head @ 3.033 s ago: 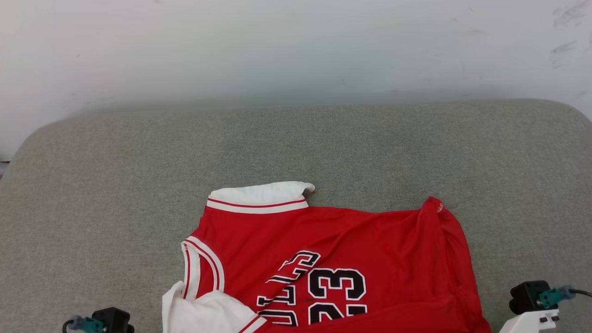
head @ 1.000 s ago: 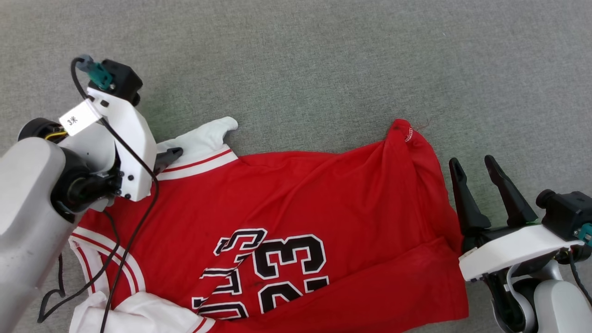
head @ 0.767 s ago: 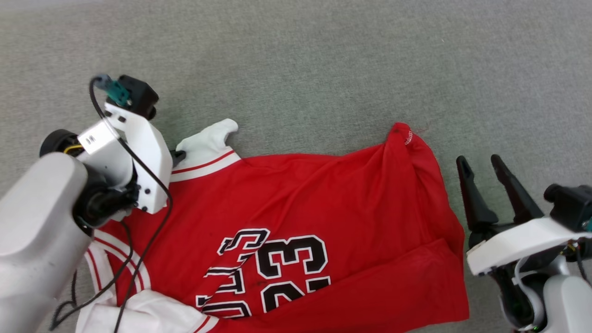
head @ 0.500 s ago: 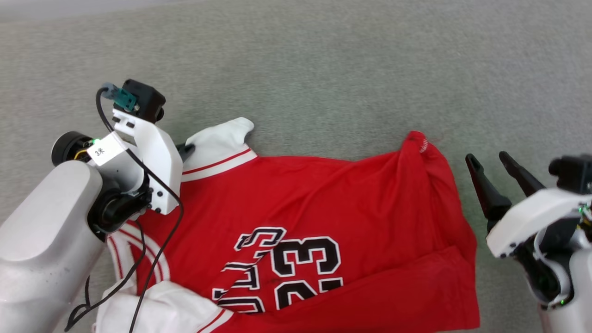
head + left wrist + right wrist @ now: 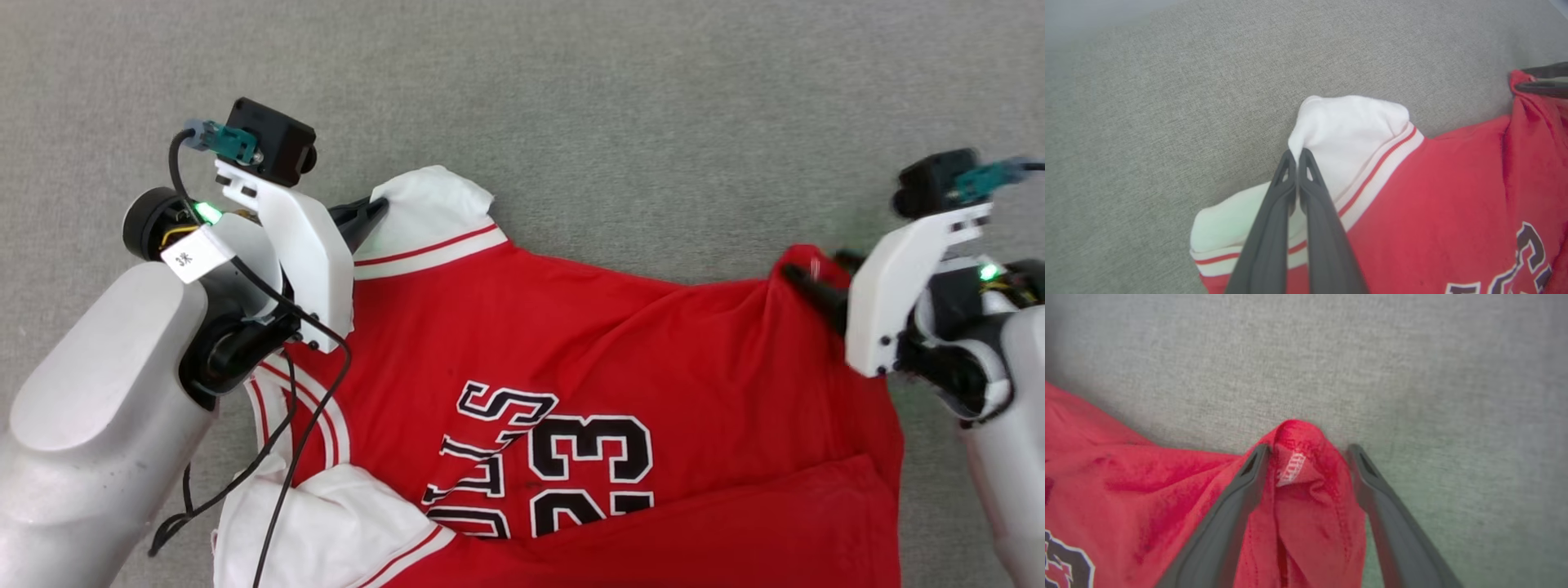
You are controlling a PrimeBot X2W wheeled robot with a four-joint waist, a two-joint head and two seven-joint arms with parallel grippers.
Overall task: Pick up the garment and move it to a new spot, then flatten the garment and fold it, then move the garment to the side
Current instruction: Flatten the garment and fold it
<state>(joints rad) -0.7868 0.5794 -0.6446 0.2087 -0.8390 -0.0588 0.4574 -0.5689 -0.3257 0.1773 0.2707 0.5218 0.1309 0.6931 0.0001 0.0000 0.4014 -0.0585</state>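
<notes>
You can read a black, white-edged "23" on the shirt, on its chest, below and to the right of your left gripper. The "2" is partly cut off by a fold. Beside the number run tilted letters "LLS", with the word's start tucked under. A white tag behind that gripper reads "3米". The stitched white mark between your right gripper fingers is unreadable.
</notes>
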